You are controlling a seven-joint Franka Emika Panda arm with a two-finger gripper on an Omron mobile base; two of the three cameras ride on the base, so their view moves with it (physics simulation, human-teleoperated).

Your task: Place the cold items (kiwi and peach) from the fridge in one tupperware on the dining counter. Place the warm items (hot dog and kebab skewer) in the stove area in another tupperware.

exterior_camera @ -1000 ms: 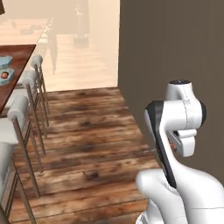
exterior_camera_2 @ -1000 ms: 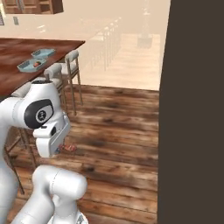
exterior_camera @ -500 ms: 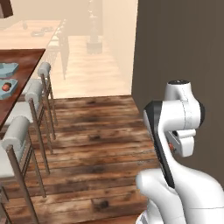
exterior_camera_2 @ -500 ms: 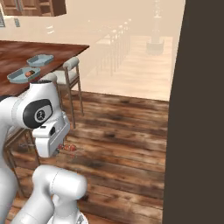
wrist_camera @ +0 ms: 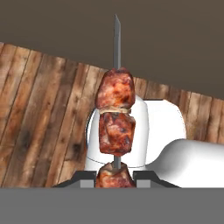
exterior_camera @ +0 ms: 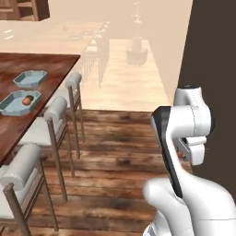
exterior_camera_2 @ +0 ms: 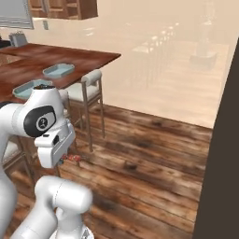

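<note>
skewer end: the grilled brown-red meat kebab skewer sinks below my hand view's edge, between my fingertips.
tray contents: small reddish item in the pale blue tupperware tray, too small to name.

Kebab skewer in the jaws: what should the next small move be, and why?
Probably drive closer to the dining counter. The gripper is shut on the kebab skewer, and the empty tupperware sits beyond the stools, seemingly out of reach.

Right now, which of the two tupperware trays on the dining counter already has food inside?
The nearer tray, closest to the counter's front edge, holds small fruit; the farther tray looks bare.
</note>
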